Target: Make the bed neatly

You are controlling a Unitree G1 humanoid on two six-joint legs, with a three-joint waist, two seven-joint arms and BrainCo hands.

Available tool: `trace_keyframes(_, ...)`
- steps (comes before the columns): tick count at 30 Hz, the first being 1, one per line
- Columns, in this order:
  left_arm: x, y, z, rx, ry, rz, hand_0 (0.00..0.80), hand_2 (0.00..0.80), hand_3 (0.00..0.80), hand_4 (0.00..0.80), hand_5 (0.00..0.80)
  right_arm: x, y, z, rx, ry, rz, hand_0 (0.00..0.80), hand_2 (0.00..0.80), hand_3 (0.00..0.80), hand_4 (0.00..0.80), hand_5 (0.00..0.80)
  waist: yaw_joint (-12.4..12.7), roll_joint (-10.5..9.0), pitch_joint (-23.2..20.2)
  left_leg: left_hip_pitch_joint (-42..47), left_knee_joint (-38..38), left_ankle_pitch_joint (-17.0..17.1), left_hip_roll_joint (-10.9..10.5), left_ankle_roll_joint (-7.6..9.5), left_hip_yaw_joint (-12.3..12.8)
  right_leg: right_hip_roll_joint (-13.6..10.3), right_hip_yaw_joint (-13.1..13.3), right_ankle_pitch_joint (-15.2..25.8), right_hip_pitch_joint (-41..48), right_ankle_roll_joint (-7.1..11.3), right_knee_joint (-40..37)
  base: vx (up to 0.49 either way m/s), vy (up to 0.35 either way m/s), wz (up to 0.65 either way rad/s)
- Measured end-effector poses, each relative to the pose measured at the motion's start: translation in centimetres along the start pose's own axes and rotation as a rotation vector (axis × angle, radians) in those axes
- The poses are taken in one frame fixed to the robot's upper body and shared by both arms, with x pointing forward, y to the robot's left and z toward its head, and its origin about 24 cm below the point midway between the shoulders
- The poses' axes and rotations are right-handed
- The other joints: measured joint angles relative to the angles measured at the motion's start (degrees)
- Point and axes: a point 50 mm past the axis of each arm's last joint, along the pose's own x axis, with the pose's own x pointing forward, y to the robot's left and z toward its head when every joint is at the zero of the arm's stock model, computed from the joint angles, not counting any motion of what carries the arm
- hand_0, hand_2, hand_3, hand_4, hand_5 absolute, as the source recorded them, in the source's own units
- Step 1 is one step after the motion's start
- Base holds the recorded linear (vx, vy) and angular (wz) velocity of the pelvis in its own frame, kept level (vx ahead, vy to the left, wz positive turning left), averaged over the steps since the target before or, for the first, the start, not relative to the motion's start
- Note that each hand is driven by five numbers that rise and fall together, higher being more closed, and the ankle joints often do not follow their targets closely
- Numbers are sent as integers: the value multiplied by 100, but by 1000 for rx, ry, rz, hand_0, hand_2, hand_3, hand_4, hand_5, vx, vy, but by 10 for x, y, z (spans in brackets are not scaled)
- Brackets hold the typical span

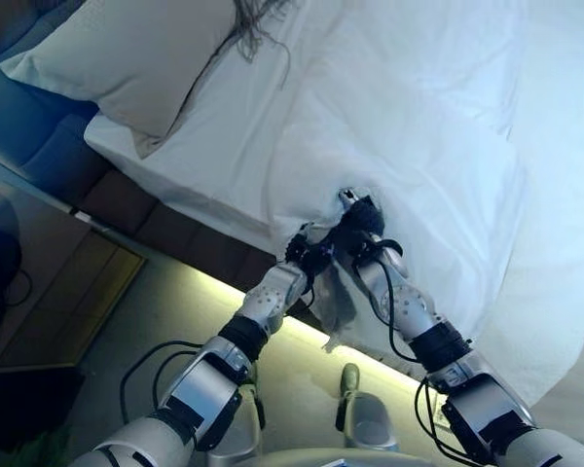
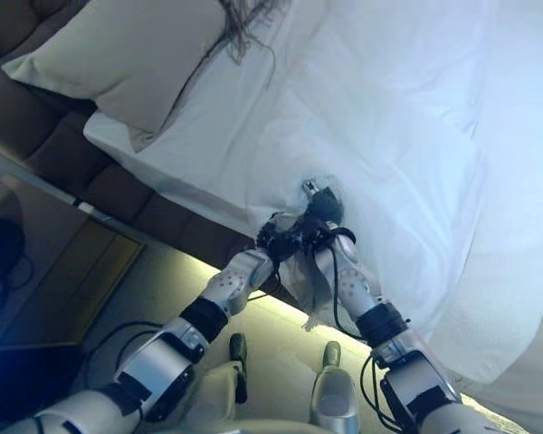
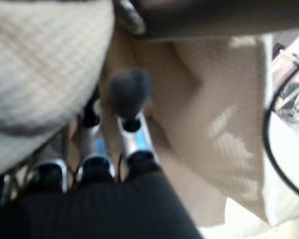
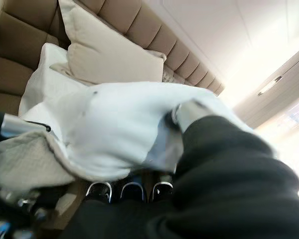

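While both arms reach together toward the near side edge of the bed (image 1: pixel 190 190), the left eye view shows the left hand (image 1: pixel 310 251) and the right hand (image 1: pixel 363 222) meeting at one bunched spot of the white duvet (image 1: pixel 419 126), which lies rumpled over the mattress and droops past that side edge; a pillow (image 1: pixel 127 58) rests at the head corner. From the right eye view the same knot of cloth sits between the two hands, with a grey waffle-textured flap (image 2: pixel 312 276) hanging below them over the bed's side. Seen along the left wrist, the fingers (image 3: pixel 132 134) curl into folds of that textured fabric, so this hand is pinching cloth. Seen along the right wrist, white duvet is heaped over the knuckles and the thumb presses down on it; this hand is opening on the cover, with the pillow and padded headboard (image 4: pixel 20 30) beyond. Such bedding is probably light, limp and a little slippery, apt to sag between holds, so gripping along its edge with the hands set wide apart should spread it more evenly than one gathered fistful.
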Motion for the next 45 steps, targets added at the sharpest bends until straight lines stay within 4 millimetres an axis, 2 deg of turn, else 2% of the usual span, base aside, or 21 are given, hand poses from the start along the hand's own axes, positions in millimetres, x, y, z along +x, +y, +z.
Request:
trace_keyframes(3,-4,16,8,18,-26,51,800,800,800,800,800,-14,-11,-20,37,49,20,0,0,0,0,0,-21,-72,-61,290,-173,12,7,-13,85,18,-44,8,300,4,-179,81,2,1)
trace_keyframes(8,-11,34,24,36,-84,100,800,800,800,800,800,-31,-24,-37,67,96,76,0,0,0,0,0,-136,-150,-141,475,-265,14,14,-16,140,29,-32,9,493,5,-288,69,7,2)
trace_keyframes(13,-25,71,37,7,-144,186,800,800,800,800,800,-62,-60,-69,110,196,-8,0,0,0,0,0,-138,-157,-564,772,-481,33,37,-41,263,58,5,9,676,9,-403,68,-15,-11)
trace_keyframes(16,-31,83,42,9,-162,226,800,800,800,800,800,-76,-70,-80,155,234,-34,0,0,0,0,0,-150,-161,-610,1035,-582,43,65,-49,359,87,82,11,859,10,-449,47,-14,-14)
trace_keyframes(19,-38,98,45,-3,-178,272,800,800,800,800,800,-87,-79,-89,200,261,-56,0,0,0,0,0,-265,-155,-872,1150,-744,79,106,-77,410,141,114,21,888,0,-499,47,-19,-9)
trace_keyframes(24,-47,112,53,-1,-218,331,800,800,800,800,800,-109,-94,-105,289,317,-109,0,0,0,0,0,-333,-144,-1083,1446,-936,132,168,-118,546,218,181,39,1059,-23,-615,35,-21,-12)
trace_keyframes(26,-52,114,64,3,-256,347,800,800,800,800,800,-120,-105,-112,326,340,-161,0,0,0,0,0,-433,-134,-1167,1447,-939,132,192,-121,562,249,191,47,1061,-34,-647,14,-24,-5)
trace_keyframes(31,-69,117,105,46,-357,376,800,800,800,800,800,-143,-148,-110,316,329,-338,0,0,0,0,0,-602,-113,-1214,1536,-947,126,222,-127,646,282,246,78,1134,-49,-712,-24,-34,-7)
trace_keyframes(35,-80,119,127,83,-384,378,800,800,800,800,800,-162,-174,-103,331,294,-421,0,0,0,0,0,-668,-86,-1316,1540,-950,124,271,-131,762,334,308,209,1129,-75,-867,-23,-35,-16)
trace_keyframes(36,-82,120,131,77,-386,370,800,800,800,800,800,-167,-180,-103,338,293,-424,0,0,0,0,0,-737,-82,-1336,1553,-950,124,295,-131,801,360,349,228,1127,-90,-889,-11,-38,-13)
trace_keyframes(41,-91,128,138,112,-396,347,800,800,800,800,800,-191,-203,-101,336,290,-487,0,0,0,0,0,-771,-21,-1396,1623,-955,98,366,-162,880,446,452,249,1128,-126,-912,2,-40,-13)
trace_keyframes(45,-107,148,138,142,-398,350,800,800,800,800,800,-208,-220,-86,342,202,-561,0,0,0,0,0,-764,28,-1448,1626,-951,83,384,-181,880,474,510,246,1076,-137,-913,-11,-3,-7)
